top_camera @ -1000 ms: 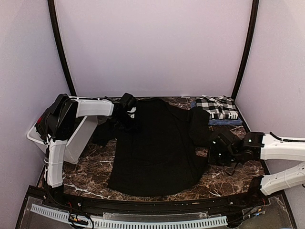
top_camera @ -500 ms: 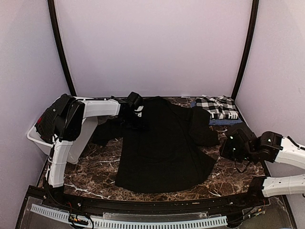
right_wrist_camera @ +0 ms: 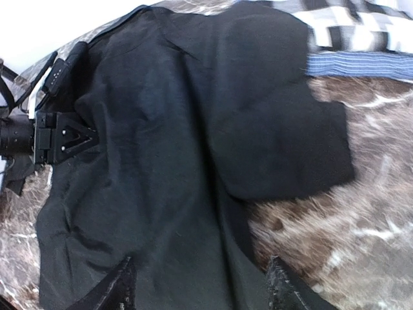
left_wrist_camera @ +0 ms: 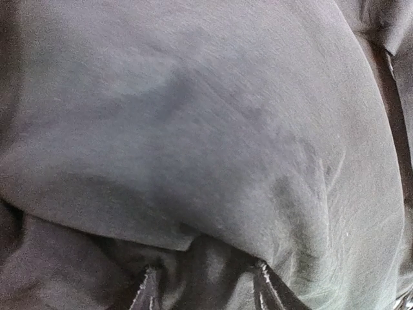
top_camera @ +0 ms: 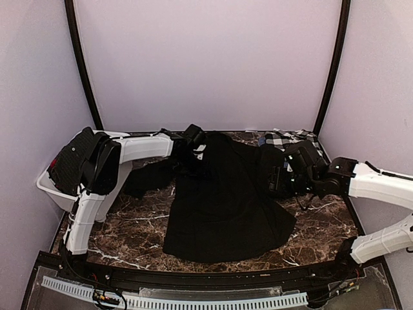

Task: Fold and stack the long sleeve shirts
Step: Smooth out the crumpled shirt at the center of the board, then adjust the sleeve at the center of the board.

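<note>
counting from where i stand: at least three shirts, two arms, one white bin point(top_camera: 46, 188) at the left edge of the marble table point(top_camera: 129, 223). the black shirt point(top_camera: 222, 200) lies spread over the middle of the table, its long axis running from the far side toward the near edge, with the neck end far and the hem near. the checked shirt point(top_camera: 279, 138) sits folded in the far right corner, partly hidden from above by the right arm. the left gripper point(top_camera: 195, 147) is down at the black shirt's neck end. its wrist camera shows only dark cloth and two fingertips point(left_wrist_camera: 147, 292) set apart with folds between them, so i cannot tell whether it grips. the right gripper point(top_camera: 281, 175) hangs over the shirt's right sleeve. its own camera shows what the overhead view does not: fingers spread wide, nothing between them, and the edge of a blue striped shirt under the checked one just beyond the sleeve.
</note>
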Motion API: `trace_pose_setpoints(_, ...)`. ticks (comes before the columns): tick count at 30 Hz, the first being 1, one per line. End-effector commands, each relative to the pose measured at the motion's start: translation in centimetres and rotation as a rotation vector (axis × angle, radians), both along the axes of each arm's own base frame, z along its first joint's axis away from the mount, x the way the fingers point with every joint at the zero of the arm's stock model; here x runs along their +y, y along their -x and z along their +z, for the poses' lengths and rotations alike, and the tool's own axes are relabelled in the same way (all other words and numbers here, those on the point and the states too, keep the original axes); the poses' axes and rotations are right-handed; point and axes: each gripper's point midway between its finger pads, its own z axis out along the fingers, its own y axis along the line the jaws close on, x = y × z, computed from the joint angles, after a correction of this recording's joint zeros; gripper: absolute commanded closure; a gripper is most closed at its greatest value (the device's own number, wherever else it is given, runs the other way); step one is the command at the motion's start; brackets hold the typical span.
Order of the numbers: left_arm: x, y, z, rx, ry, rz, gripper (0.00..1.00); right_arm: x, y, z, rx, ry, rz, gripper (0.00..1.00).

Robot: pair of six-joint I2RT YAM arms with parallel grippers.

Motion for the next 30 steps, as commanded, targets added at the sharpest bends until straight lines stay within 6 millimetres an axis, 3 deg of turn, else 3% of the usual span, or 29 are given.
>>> trace_pose_setpoints(1, 2.9, -1.2, 6.4, -0.082, -0.003, 0.065, 0.47, 5.0, -3.9, 2.8, -0.1, -0.101, 0.166, 0.29)
trace_pose_setpoints(2, 3.3, -1.3, 8.5, -0.115, 0.015, 0.081, 0.45, 5.6, -4.7, 2.9, -0.108, -0.108, 0.183, 0.26)
trace_pose_setpoints(3, 4.4, -1.5, 8.6, -0.127, 0.001, 0.105, 0.44, 6.3, -5.6, 3.1, -0.117, -0.114, 0.2, 0.23)
trace_pose_setpoints(5, 6.3, -1.3, 11.3, -0.18, 0.008, 0.152, 0.43, 7.4, -7.1, 3.4, -0.126, -0.122, 0.222, 0.16)
trace_pose_setpoints(7, 8.5, -1.0, 11.9, -0.204, -0.021, 0.203, 0.42, 8.4, -8.3, 3.4, -0.134, -0.129, 0.246, 0.06)
trace_pose_setpoints(8, 9.8, -0.6, 10.9, -0.197, -0.058, 0.23, 0.42, 8.8, -8.8, 3.6, -0.139, -0.133, 0.254, 0.02)
trace_pose_setpoints(9, 10.9, -0.6, 11.9, -0.219, -0.052, 0.255, 0.42, 9.2, -9.2, 3.5, -0.14, -0.135, 0.264, 0.01)
trace_pose_setpoints(10, 12.4, -0.1, 10.6, -0.198, -0.086, 0.285, 0.42, 9.4, -9.7, 3.6, -0.144, -0.143, 0.27, 0.01)
trace_pose_setpoints(11, 13.1, 0.0, 11.6, -0.217, -0.073, 0.304, 0.42, 9.7, -10.0, 3.6, -0.148, -0.152, 0.276, 0.01)
trace_pose_setpoints(12, 14.5, 0.5, 10.5, -0.197, -0.093, 0.332, 0.42, 9.8, -10.3, 3.6, -0.15, -0.158, 0.276, 0.01)
trace_pose_setpoints(13, 15.2, 0.7, 11.1, -0.209, -0.086, 0.351, 0.42, 10.0, -10.5, 3.6, -0.156, -0.162, 0.28, 0.01)
trace_pose_setpoints(14, 16.7, 1.2, 9.9, -0.192, -0.113, 0.381, 0.43, 10.0, -10.7, 3.6, -0.157, -0.158, 0.282, 0.01)
trace_pose_setpoints(15, 17.3, 1.4, 10.5, -0.207, -0.11, 0.398, 0.43, 10.0, -10.9, 3.6, -0.16, -0.155, 0.284, 0.01)
trace_pose_setpoints(18, 20.2, 2.4, 8.7, -0.207, -0.188, 0.461, 0.45, 9.7, -11.3, 3.9, -0.179, -0.154, 0.279, 0.01)
trace_pose_setpoints(25, 23.6, 3.5, 5.3, -0.191, -0.316, 0.548, 0.48, 7.5, -12.0, 6.2, -0.267, -0.219, 0.246, 0.01)
trace_pose_setpoints(30, 24.4, 3.0, 3.1, -0.177, -0.362, 0.573, 0.47, 5.7, -12.2, 8.2, -0.342, -0.256, 0.219, 0.01)
